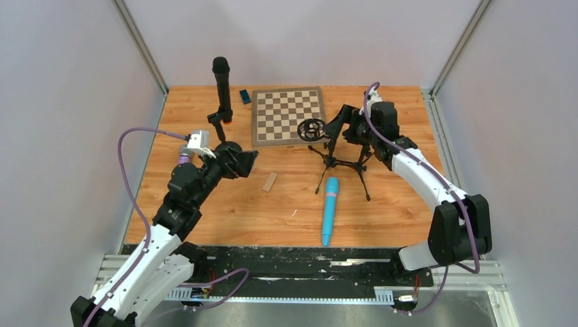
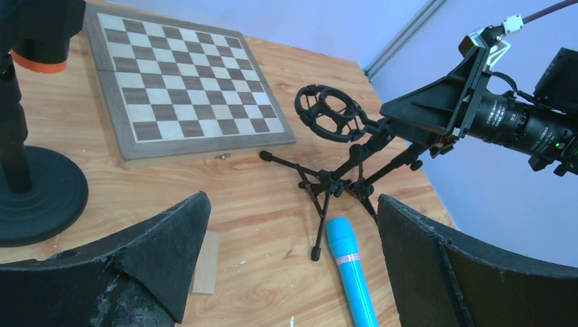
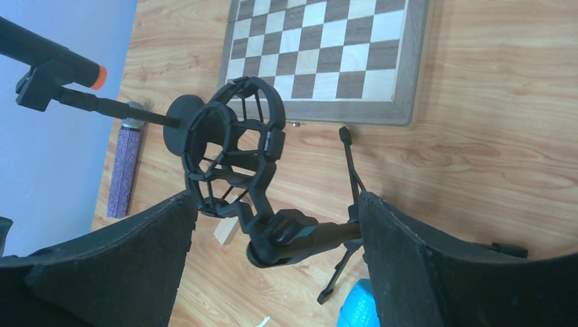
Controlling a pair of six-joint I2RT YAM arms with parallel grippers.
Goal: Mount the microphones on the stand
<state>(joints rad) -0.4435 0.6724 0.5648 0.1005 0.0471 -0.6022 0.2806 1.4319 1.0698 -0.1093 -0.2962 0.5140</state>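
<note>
Placement is judged purposeful. In the overhead view the tripod stand (image 1: 337, 160) is set at centre frame, just below the chessboard (image 1: 287, 116). Its ring-shaped shock mount (image 3: 232, 146) is empty and tilted toward the upper left. The right gripper (image 3: 276, 201) is seen with its fingers spread wide, one on each side of the stand's neck below the mount, and no contact is evident. This is taken as a bracing position, so that the light tripod can be steadied while a microphone is fed in. The left gripper (image 2: 293, 208) is likewise spread and holds nothing. It is pointed at the tripod from left of centre and is judged to be the arm meant for the pick-up.

The blue microphone (image 1: 330, 208) is found lying flat on the table (image 1: 395, 218) at lower centre, just beside a tripod leg. Its body is light blue, with a pale band near the rounded head, and tapers toward the lower end. The black microphone (image 1: 221, 85) is clipped upright in a round-based stand (image 2: 34, 197) at upper left, orange end down. The purple microphone (image 3: 125, 167), with a silver grille, is recorded flat on the table at the left edge of the right wrist view and, partly hidden behind the left arm, in the overhead view.
</note>
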